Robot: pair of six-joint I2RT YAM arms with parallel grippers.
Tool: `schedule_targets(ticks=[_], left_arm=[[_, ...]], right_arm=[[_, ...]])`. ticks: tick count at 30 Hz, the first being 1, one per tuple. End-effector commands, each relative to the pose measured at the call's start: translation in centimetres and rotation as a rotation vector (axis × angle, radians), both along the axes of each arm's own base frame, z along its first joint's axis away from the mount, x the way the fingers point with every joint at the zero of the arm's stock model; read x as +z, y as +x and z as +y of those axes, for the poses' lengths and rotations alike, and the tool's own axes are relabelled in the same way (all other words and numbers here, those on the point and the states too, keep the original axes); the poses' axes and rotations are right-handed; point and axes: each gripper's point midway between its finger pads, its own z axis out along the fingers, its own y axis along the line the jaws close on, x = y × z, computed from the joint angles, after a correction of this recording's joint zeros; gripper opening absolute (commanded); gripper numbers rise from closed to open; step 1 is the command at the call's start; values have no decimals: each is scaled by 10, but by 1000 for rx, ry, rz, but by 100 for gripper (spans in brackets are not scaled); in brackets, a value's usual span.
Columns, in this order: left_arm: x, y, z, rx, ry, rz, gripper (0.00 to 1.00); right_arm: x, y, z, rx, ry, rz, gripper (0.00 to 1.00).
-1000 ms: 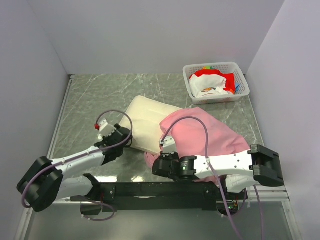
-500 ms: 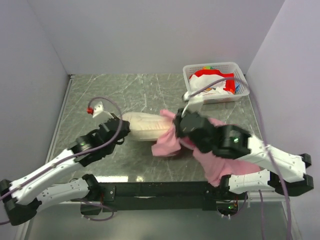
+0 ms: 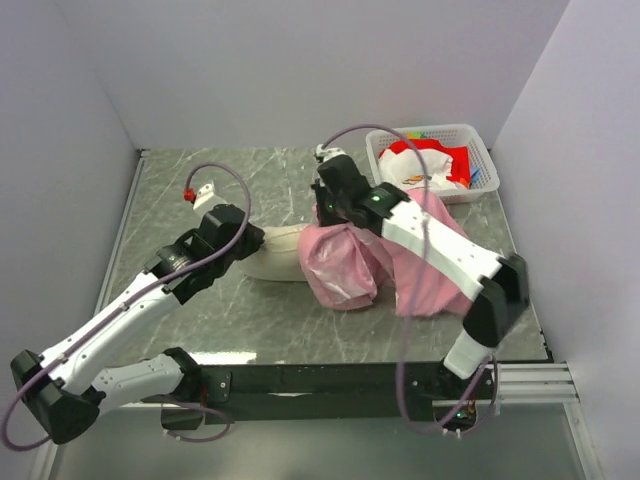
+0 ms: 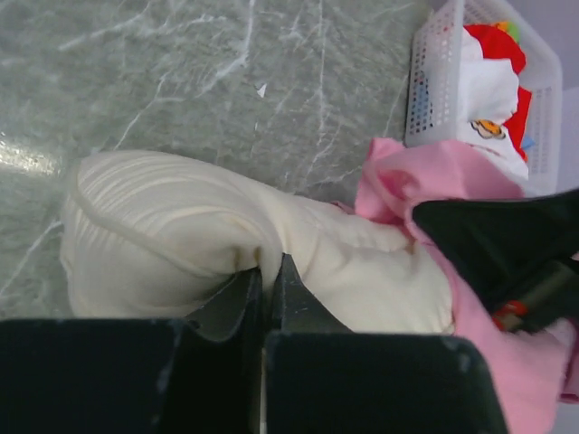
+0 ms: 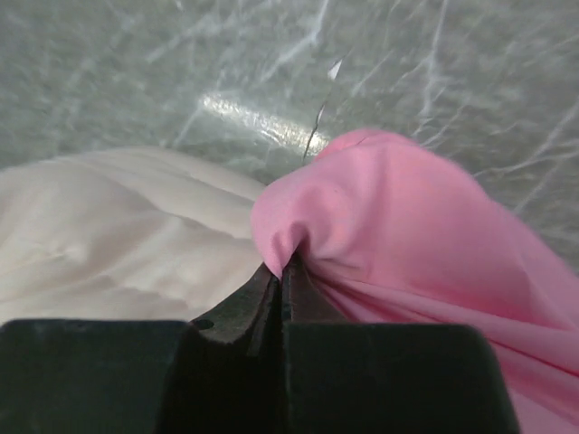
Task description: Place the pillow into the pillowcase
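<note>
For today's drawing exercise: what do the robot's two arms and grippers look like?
Left arm and right arm: white shells with black joints. A thin mauve cable loops beside each wrist; the left's carries a small red tag. Left gripper and right gripper: flat black fingers tapering to thin tips.

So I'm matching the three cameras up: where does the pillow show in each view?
Top external: pillow left of centre, its right end hidden by the pink pillowcase.
Left wrist: pillow fills the middle, pinched by the left gripper.
Right wrist: pillow at lower left, beside the pillowcase.
Shared landmark: the pillowcase, in all three.
</note>
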Motion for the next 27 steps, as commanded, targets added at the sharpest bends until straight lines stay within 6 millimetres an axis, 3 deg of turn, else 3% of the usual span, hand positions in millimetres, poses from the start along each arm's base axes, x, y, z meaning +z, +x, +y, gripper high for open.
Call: schedule_targets(ticks=[1, 3, 4, 5, 6, 7, 8, 10, 11, 12, 14, 15, 16, 17, 18, 19, 20, 21, 22, 23, 24, 26, 27], left_arm=[[1, 16, -19, -77, -233, -6, 1], [-15, 20, -17, -67, -287, 46, 1], [-20, 31, -3, -19, -322, 59, 1], [-28, 31, -9, -56, -405, 87, 1], [-37, 36, -5, -46, -442, 116, 1], [-52, 44, 11, 0, -473, 146, 1], [-54, 50, 15, 10, -499, 156, 1], [-65, 62, 21, 39, -509, 203, 1], [-68, 66, 22, 43, -513, 216, 1], [-76, 69, 21, 45, -516, 245, 1], [-74, 77, 23, 62, -527, 255, 1], [-82, 80, 26, 90, -517, 286, 1], [-77, 85, 26, 99, -523, 283, 1], [-76, 87, 26, 106, -522, 291, 1], [-81, 91, 28, 122, -521, 314, 1], [-79, 92, 28, 132, -522, 336, 1], [-85, 94, 27, 142, -520, 365, 1], [-80, 98, 26, 137, -521, 365, 1], [-83, 97, 27, 145, -504, 381, 1], [-84, 98, 28, 149, -500, 383, 1], [-86, 96, 28, 152, -498, 382, 1], [-84, 95, 31, 163, -505, 360, 1], [-85, 95, 32, 168, -502, 359, 1]], right_arm=[[-22, 21, 45, 142, 71, 40, 8], [-35, 30, 46, 135, 29, 51, 16], [-20, 39, 48, 118, 34, 18, 23], [-18, 40, 44, 109, 19, 25, 28], [-5, 45, 40, 82, 15, -4, 33], [13, 47, 39, 71, 31, -37, 50], [26, 48, 36, 57, 44, -64, 59], [71, 44, 23, 25, 96, -157, 76], [86, 42, 19, 16, 114, -188, 80], [114, 34, 9, 11, 149, -241, 84], [151, 21, -9, -16, 195, -316, 90], [156, 11, -11, -1, 205, -324, 91], [161, 3, -13, 3, 216, -339, 93], [178, -14, -23, -1, 253, -373, 93], [159, -23, -24, 2, 230, -348, 94], [156, -43, -15, 38, 249, -350, 94], [165, -56, -30, -5, 285, -378, 95], [132, -66, -25, 8, 255, -341, 95], [129, -86, -26, 28, 276, -342, 95], [115, -90, -30, -22, 271, -332, 95], [75, -95, -34, -31, 215, -291, 95], [53, -104, -37, -60, 238, -275, 95], [23, -106, -36, -61, 221, -249, 96]])
